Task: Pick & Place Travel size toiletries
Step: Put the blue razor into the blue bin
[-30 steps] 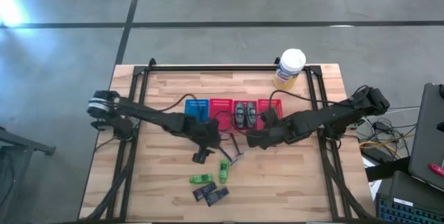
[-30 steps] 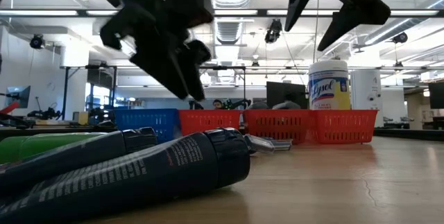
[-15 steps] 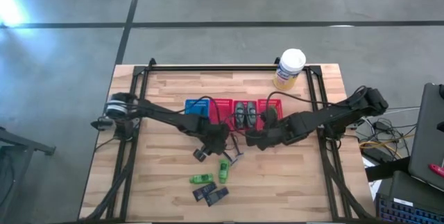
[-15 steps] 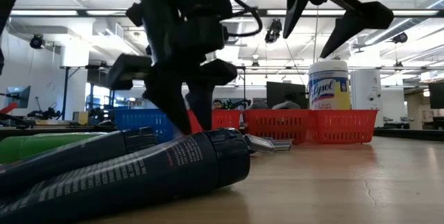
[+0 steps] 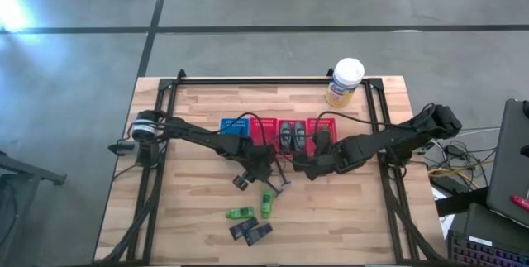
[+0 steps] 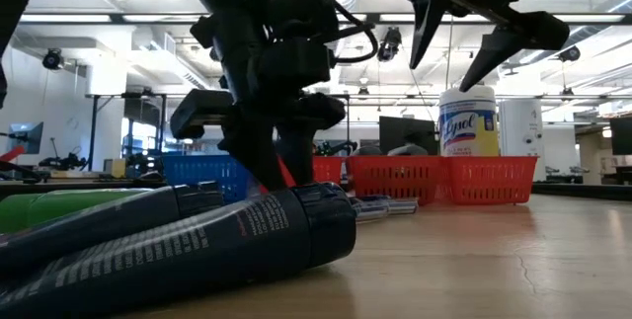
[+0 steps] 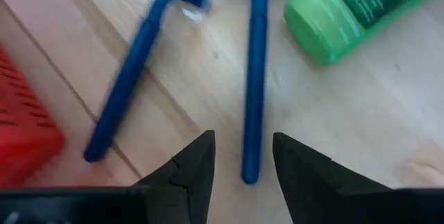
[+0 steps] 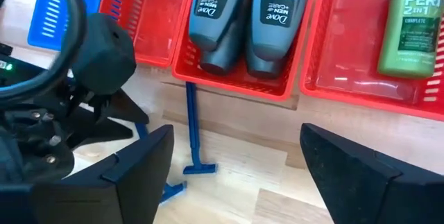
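The left hand (image 7: 243, 156) is held low over the middle of the table (image 5: 198, 217), fingers part open with a narrow gap between them, nothing gripped yet. The handle end of one blue razor (image 7: 254, 78) is framed between the fingertips; its long axis is seen running straight away from the hand, T-head at the far end. A second razor (image 7: 135, 71) lies just beside it, tilted off from the first, its handle end close to a red basket (image 7: 24, 134). A green bottle (image 7: 347, 9) lies near the razor heads.

The right hand (image 8: 236, 165) is held wide open above the table in front of the red baskets, empty. Grey bottles (image 8: 239, 16) and a green bottle (image 8: 411, 23) are already lying in the baskets. More green and dark items (image 5: 250, 221) are left nearer the front edge.

Risks judged: the thin flat handle could be pressed against the wood and missed, or skidded sideways when closed on; the neighbouring razor could be nudged or caught as well; a grip at the handle end could let the head droop or swing; the two arms are close together and could be clashed
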`<state>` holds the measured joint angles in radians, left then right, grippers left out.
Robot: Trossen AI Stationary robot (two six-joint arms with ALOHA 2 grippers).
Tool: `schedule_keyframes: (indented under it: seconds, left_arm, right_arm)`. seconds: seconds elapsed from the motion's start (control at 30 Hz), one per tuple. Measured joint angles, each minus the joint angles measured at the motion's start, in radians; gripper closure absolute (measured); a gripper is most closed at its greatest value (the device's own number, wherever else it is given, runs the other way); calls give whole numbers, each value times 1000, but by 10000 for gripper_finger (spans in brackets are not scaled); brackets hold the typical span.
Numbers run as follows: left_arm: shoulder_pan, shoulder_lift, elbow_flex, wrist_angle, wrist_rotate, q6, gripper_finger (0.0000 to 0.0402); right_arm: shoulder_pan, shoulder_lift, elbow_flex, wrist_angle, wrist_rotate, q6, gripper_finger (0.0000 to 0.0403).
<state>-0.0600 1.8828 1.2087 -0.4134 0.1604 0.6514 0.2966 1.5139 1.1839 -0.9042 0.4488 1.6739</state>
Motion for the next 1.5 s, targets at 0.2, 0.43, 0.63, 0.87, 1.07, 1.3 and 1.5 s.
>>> schedule_keyframes:
  seconds: [0.2, 0.43, 0.63, 0.87, 1.07, 1.3, 1.5]
  left_arm:
    - [2, 18, -2, 10, 33, -6, 251]
    - [2, 47, 0, 10, 44, -37, 259]
    - [1, 43, -1, 4, 47, -50, 332]
    - [1, 33, -3, 11, 39, -129, 380]
    - [-1, -29, -5, 2, -21, -260, 376]
    - [-15, -147, -4, -43, -54, -486, 376]
    - [-50, -307, -51, -85, -196, -865, 376]
  right_arm:
    - [0, 0, -10, 4, 0, 22, 117]
    - [0, 0, -10, 5, -1, 27, 134]
    - [0, 0, -14, 2, -1, 25, 148]
    - [0, 0, -16, 1, -2, 13, 163]
    - [0, 0, -16, -6, -4, 4, 174]
    - [0, -1, -16, -9, -16, -29, 184]
    - [1, -2, -16, -22, -16, -36, 177]
